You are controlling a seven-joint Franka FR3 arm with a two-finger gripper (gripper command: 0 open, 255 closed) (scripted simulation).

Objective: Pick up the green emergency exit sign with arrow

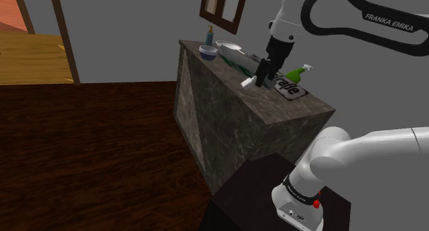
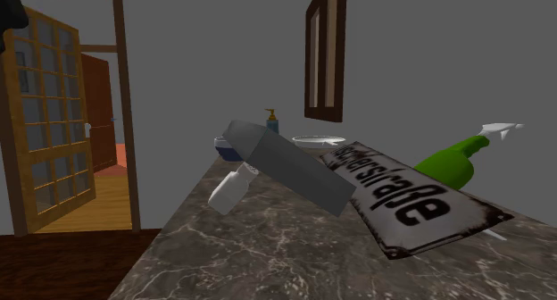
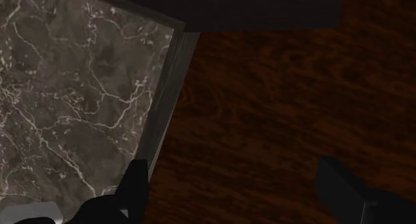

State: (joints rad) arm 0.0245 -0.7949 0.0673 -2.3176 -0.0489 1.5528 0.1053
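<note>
black gripper (image 3: 232, 168), fingers (image 3: 133, 189) spread wide, hangs over the veined marble counter (image 3: 67, 89) and its square edge.

Grey walls (image 1: 124, 30), dark wood floor (image 1: 82, 154) — a marble-patterned counter (image 1: 227, 113), a framed window (image 1: 223, 6) behind it.

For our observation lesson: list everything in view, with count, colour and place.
counter: 1, dark marbled, on floor
exit sign: 1, grey, mid-counter
street sign: 1, white, black letters, beside it
spray bottle: 1, green, behind street sign
soap dispenser: 1, blue, counter's far end
blue bowl: 1, blue, by dispenser
white bowl: 1, white, beside it
small object: 1, white, by exit sign
window: 1, brown-framed, wall
arm: 1, white, above counter
gripper: 1, black, open, over counter's edge
</note>
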